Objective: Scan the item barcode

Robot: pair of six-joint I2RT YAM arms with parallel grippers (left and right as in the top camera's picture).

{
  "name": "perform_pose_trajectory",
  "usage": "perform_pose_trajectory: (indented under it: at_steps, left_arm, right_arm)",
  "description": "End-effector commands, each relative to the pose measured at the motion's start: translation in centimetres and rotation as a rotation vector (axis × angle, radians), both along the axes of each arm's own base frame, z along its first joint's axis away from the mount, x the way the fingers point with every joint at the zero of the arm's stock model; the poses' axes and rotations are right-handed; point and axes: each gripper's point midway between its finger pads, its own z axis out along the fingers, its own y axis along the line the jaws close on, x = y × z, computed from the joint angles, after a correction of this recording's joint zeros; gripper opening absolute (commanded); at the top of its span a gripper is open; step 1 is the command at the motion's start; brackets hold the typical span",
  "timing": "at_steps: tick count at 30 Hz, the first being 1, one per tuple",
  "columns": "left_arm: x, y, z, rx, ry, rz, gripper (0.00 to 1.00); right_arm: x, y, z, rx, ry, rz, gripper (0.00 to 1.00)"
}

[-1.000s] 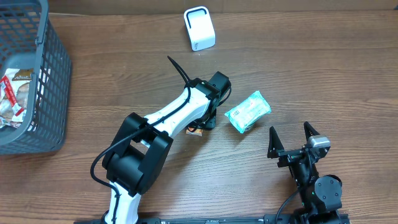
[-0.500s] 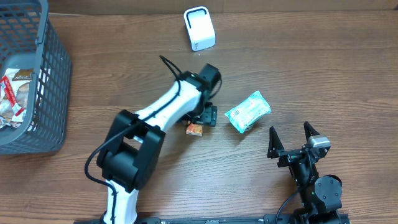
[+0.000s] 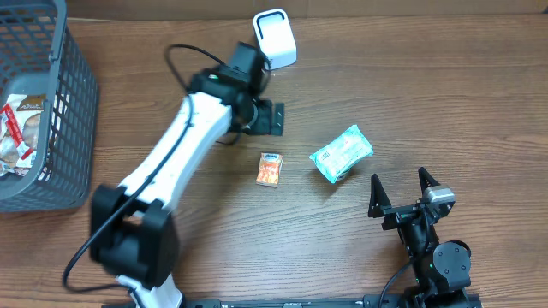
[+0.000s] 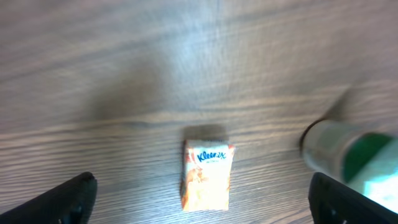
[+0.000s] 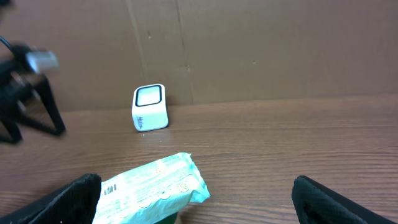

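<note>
1. Task item: the small orange Kleenex tissue packet [image 3: 269, 168] is lying flat on the brown wood-grain bench [image 3: 445, 85], near the middle, with nothing touching it. In the left wrist view it is sitting between and beyond the two finger ends, printed face up. No barcode is showing on that face.

2. Scanner: the white box-shaped barcode scanner [image 3: 275, 38] is standing upright at the far edge of the bench, well apart from the orange packet. It is to the far side of the packet.

3. Left claw [image 3: 279, 120]: it is hanging over the bench between the scanner and the orange packet, nearer the packet. Its jaws are standing spread wide and are gripping nothing. The white left arm is reaching out to it from the near left.

4. Right claw [image 3: 398, 177]: it is sitting at the near right of the bench. Its two black fingers are standing fully apart and are holding nothing.

5. Other items: a pale green soft wipes packet [image 3: 341, 153] is lying just to the right of the orange packet, apart from it, on the far side of the right claw. The right wrist view is showing a barcode on its near left end. A dark grey plastic lattice basket [image 3: 73, 103] is standing at the far left, and printed snack packets [image 3: 21, 128] are lying inside it.
</note>
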Motion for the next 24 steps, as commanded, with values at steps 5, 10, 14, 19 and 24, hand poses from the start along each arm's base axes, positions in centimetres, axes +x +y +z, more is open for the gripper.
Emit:
perform_pose_trajectory:
  at_steps: [5,10,14,19,24]
  left_arm:
    - [0.6,2.0,2.4,-0.002,-0.058,-0.038,0.8]
    - [0.1,2.3,1.7,0.018,-0.031,-0.036,0.04]
    - [0.0,2.3,1.6,0.017,-0.027,-0.03,0.04]
    - [-0.2,2.1,1.5,0.0,-0.012,-0.027,0.04]
    - [-0.8,2.2,1.2,-0.002,0.02,0.013,0.17]
  right_arm:
    - [0.0,-0.2,-0.2,-0.002,-0.002,-0.009,1.0]
    - [0.0,-0.2,-0.2,-0.002,-0.002,-0.009,1.0]
    - [0.0,-0.2,-0.2,-0.002,-0.002,-0.009,1.0]
    - [0.0,-0.2,-0.2,-0.002,-0.002,-0.009,1.0]
    - [0.0,-0.2,-0.2,-0.002,-0.002,-0.009,1.0]
